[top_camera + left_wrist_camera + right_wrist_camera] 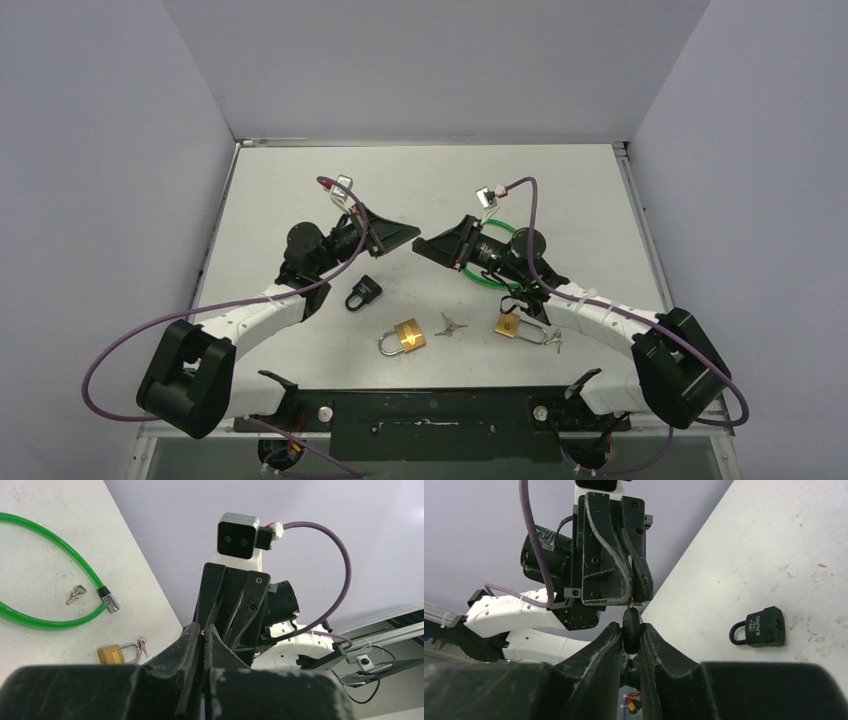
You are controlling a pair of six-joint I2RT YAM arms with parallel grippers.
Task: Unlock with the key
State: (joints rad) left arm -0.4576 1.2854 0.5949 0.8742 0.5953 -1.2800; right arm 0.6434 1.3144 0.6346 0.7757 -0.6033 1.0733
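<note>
My two grippers meet tip to tip above the table's middle. My right gripper (424,245) (630,628) is shut on the black head of a key (631,624). The key's blade runs up into the tips of my left gripper (406,237) (205,629), which is shut, with a thin pale sliver showing between its fingertips. The black padlock (364,292) (760,627) lies on the table below and left of the grippers, its shackle closed, with neither gripper touching it.
A brass padlock (405,337) and loose keys (449,325) lie near the front. A second brass padlock (510,325) (112,654) with keys (553,340) lies by my right arm. A green cable lock (490,262) (50,555) loops under the right wrist.
</note>
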